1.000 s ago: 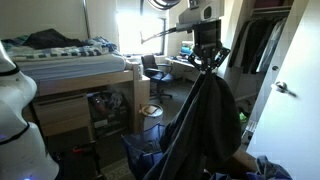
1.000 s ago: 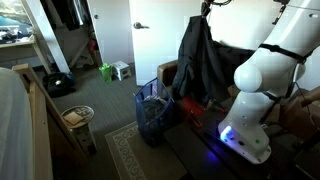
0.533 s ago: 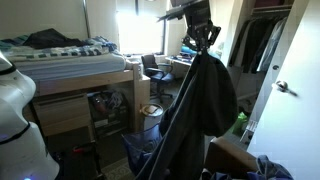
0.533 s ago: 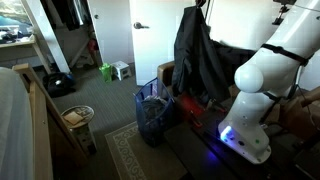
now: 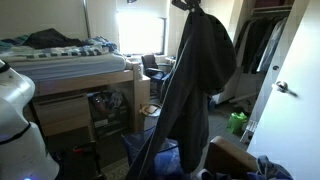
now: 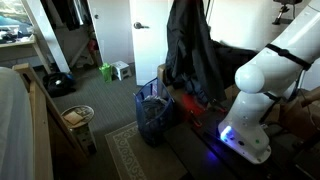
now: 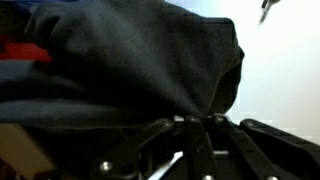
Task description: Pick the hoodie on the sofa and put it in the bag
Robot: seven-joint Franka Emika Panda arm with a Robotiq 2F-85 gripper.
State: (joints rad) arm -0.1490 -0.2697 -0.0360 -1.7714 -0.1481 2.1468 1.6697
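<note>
A dark hoodie (image 5: 195, 80) hangs in the air from my gripper (image 5: 190, 5), whose top is cut off by the frame edge. It also shows in an exterior view (image 6: 190, 50), hanging above and a little to the right of the blue bag (image 6: 153, 112). In the wrist view the gripper (image 7: 195, 122) is shut on the dark hoodie (image 7: 120, 60), whose cloth fills most of the picture. The blue bag (image 5: 165, 158) shows low behind the hanging cloth. The sofa (image 6: 245, 55) lies behind the robot base.
A raised bed (image 5: 70, 65) with drawers stands to one side. A green object (image 5: 237, 122) is on the floor. A woven basket (image 6: 78, 118), a rug (image 6: 140, 155) and the white robot base (image 6: 255, 95) are near the bag.
The gripper has risen with the hoodie, so the cloth hangs higher now. It has also shifted sideways, nearer over the blue bag.
</note>
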